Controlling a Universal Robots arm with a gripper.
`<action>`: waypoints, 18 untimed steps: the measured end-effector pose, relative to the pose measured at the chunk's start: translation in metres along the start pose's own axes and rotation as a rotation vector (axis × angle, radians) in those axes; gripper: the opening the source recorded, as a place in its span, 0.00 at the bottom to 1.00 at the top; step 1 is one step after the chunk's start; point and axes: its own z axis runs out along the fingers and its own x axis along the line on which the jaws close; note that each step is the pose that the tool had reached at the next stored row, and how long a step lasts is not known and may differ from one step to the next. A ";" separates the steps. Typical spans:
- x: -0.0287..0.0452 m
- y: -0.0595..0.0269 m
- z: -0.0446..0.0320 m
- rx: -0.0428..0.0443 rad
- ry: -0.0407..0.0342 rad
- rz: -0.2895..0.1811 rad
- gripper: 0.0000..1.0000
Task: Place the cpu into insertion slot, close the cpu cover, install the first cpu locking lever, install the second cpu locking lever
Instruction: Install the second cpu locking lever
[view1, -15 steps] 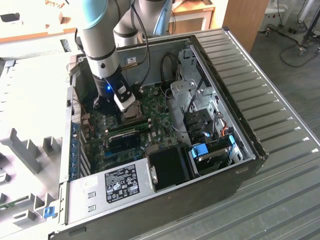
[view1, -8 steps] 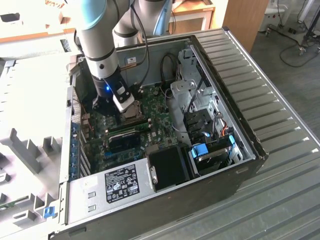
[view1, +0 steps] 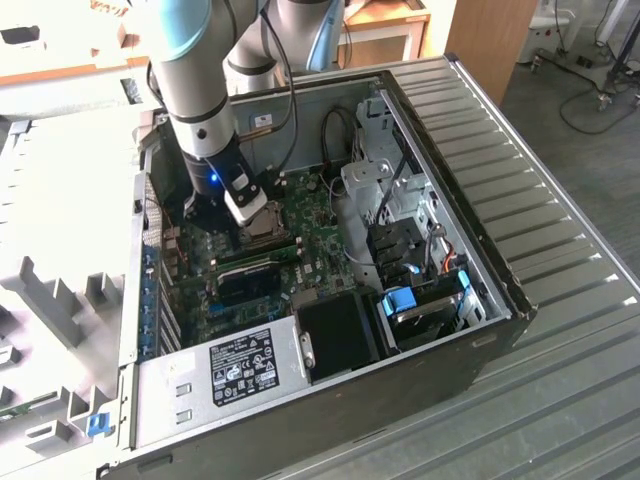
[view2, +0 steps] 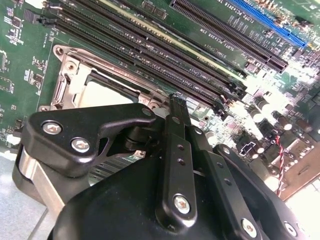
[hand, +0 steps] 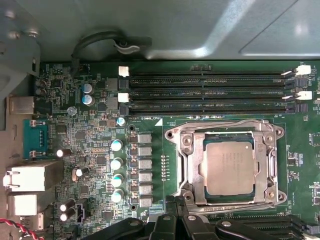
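First wrist view is showing the cpu (hand: 229, 166) sitting flat in the insertion slot (hand: 185, 173), silver top up, with the cpu cover (hand: 226, 135) lying down around it as a silvery frame. Thin locking levers (hand: 220, 123) are running along the socket edges; whether they are hooked under their catches is hard to say from this angle, so I am treating them as possibly unlatched.

Pincer (view2: 176, 102) is hovering just beside the socket's edge in the second wrist view, fingers pressed together with nothing between them, tip close to the metal frame. Exterior view is showing the arm reaching down into the open computer case (view1: 500, 290), pincer (view1: 252, 216) low over the motherboard (view1: 310, 240).

Risks, as I judge them:
- Clenched tip is working next to the memory slots (hand: 210, 92); a sideways slip could be scraping them or nearby capacitors (hand: 116, 162).
- Pressing a lever off its line could be bending it or missing the catch.
- Any lift of the cover could be disturbing the seated chip.
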 end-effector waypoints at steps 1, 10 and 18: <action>0.0002 0.0000 0.0001 -0.0003 0.0001 0.000 0.11; 0.0023 -0.0001 0.0007 -0.0037 0.0001 0.000 0.11; 0.0035 -0.0002 0.0020 -0.0100 0.0005 0.001 0.11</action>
